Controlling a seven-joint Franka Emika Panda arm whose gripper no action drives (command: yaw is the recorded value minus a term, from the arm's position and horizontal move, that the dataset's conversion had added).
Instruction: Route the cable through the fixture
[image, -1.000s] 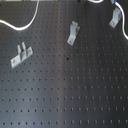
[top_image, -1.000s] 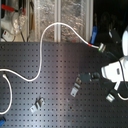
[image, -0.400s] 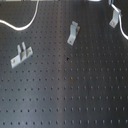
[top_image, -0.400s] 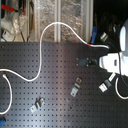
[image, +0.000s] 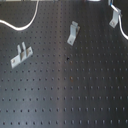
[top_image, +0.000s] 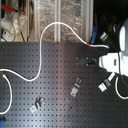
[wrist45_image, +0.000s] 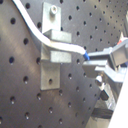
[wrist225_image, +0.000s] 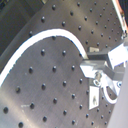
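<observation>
First wrist view: your gripper (wrist45_image: 93, 59) looks clamped on the cable (wrist45_image: 56, 46), just past a blue mark. From the fingers the cable crosses the fixture (wrist45_image: 50, 76) roughly square to the clip's long axis, lying against the upright tab, then runs off over the perforated board (wrist45_image: 20, 100). In the second exterior view the arm has shifted toward the second exterior view's top within the last second. I read that as drawing the cable into the clip, so routing looks underway, not finished. The other clips haven't moved. In the first exterior view the fixture (image: 115, 19) sits at the far right, its strip leaning and its long axis running near-to-far, with the cable crossing over its top.
</observation>
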